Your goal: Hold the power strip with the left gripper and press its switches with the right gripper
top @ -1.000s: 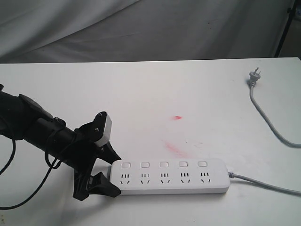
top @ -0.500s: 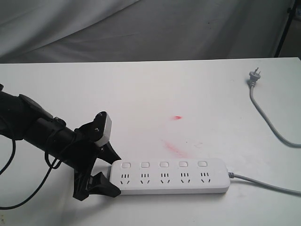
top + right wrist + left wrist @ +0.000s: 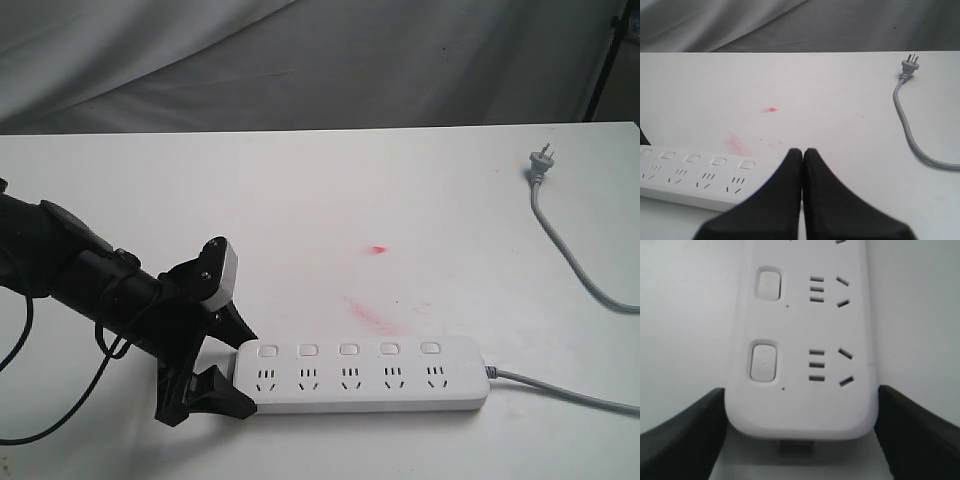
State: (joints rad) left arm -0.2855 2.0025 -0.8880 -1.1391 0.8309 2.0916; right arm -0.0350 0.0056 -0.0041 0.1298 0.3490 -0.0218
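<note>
The left arm slants low over the table [image 3: 120, 190]; its gripper [image 3: 240, 375] clasps the strip's [image 3: 365, 380] rounded end, one finger on each long side. The right gripper [image 3: 802, 151], clenched empty, hovers near the strip's other end. Beyond the switches [image 3: 348, 349] lies a pink smear [image 3: 372, 316]; farther off, the plug [image 3: 540, 158].

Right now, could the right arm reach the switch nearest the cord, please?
Probably yes: its shut jaws sit near the power strip, nothing covers that switch; the left jaws hold the far end.
</note>
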